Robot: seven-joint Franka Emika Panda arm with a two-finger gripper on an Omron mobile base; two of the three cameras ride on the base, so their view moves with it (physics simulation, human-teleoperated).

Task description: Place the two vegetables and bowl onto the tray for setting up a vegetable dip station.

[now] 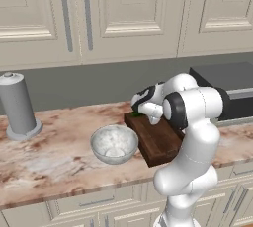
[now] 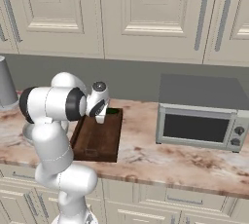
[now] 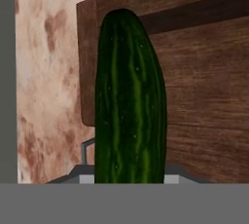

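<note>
Hand view looks along the dark-green vegetable (image 3: 130, 101), clamped lengthwise between the jaws above the tray (image 3: 209, 91), by a corner of its rim. Left base view puts the gripper (image 1: 140, 111) over the tray's far left end, the bowl (image 1: 114, 143) on the counter (image 1: 44, 157) just left of the tray.

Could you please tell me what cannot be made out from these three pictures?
- The hand's fingertips in the left base view: the arm blocks them.
- Whether the vegetable rests on the tray or hangs above it: no gap or contact shows.
- The bowl in the right base view: mostly behind the arm.
- The tray's far end in the left base view: hidden by the hand.
</note>
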